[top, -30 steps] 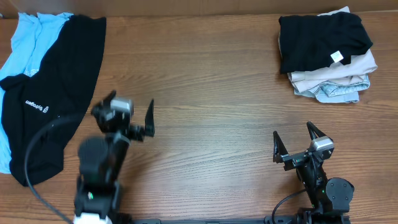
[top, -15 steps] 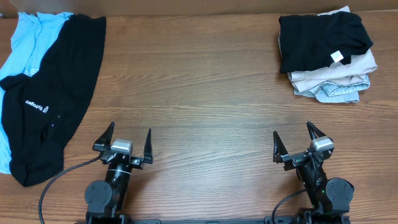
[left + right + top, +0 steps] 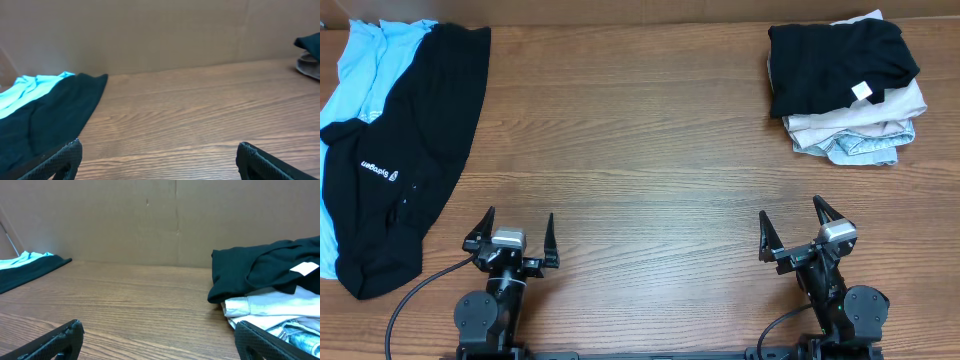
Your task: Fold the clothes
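Along the near edge of the wooden surface (image 3: 640,150), both arms sit low and drawn in. The left pincer (image 3: 520,215) and the right pincer (image 3: 790,207) each have their fingers spread well apart, holding nothing and touching no cloth. Both wrist views look out level over bare wood, which fits a resting pose between garments rather than a reach.

At the far right corner lies a folded stack (image 3: 845,85). A black shirt (image 3: 835,60) with a small white tag is on top, a beige piece is under it, and a pale patterned one is at the bottom. It seems to be set there to keep the finished work out of the middle.

At the far left, a loose black garment (image 3: 405,150) with a white logo lies partly over a light blue garment (image 3: 365,60). Both are unfolded and run to the surface's left edge. These look like the remaining work, and the left arm is the nearer one to drag the black piece toward the middle.
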